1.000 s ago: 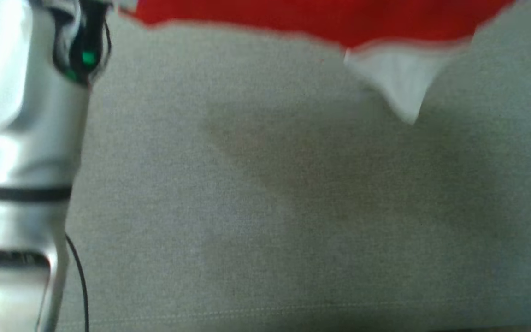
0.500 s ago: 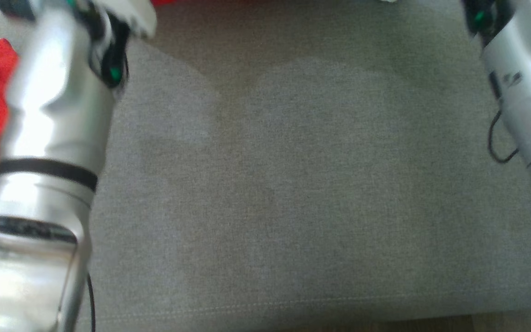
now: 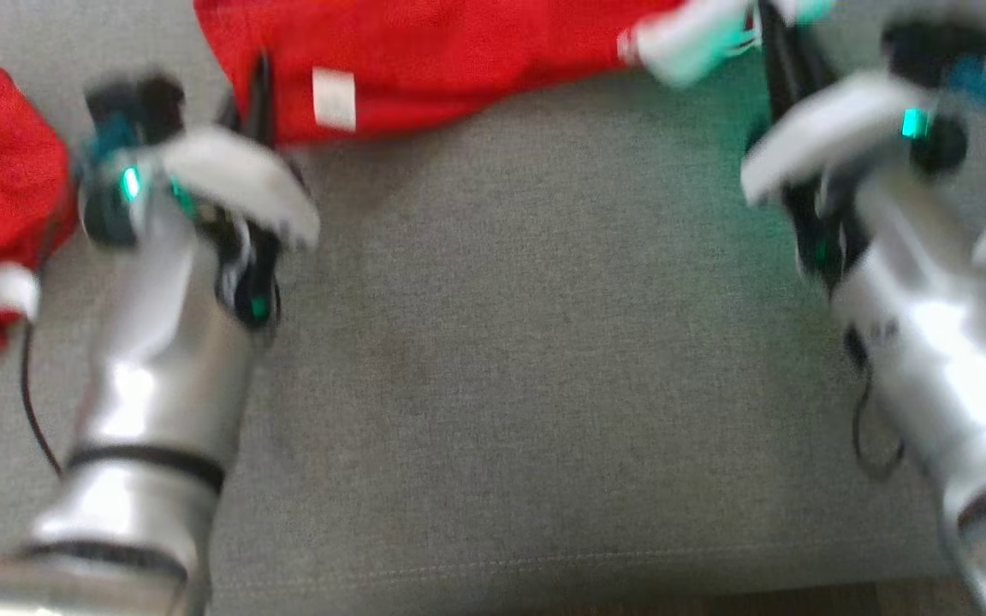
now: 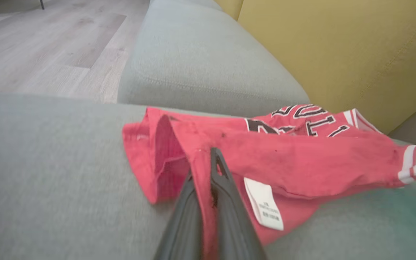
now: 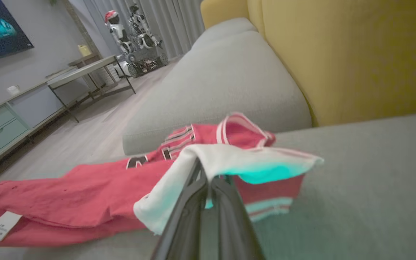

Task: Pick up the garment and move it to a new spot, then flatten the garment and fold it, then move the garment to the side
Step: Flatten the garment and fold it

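Garment [image 3: 459,51]: red, lying across the grey sofa seat [image 3: 544,385].
Left gripper [image 4: 202,166]: clamped on its red hem beside the white tag [image 4: 264,202].
Right gripper [image 5: 204,173]: clamped on its white edge.

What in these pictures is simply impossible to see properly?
- Lettering on the red shirt: left wrist view, a fold covers part.
- Tag print: left wrist view, too small.
- Shirt's far side: head view, cut off by the top edge, blurred.
- Tips of the right fingers: right wrist view, under the white cuff.
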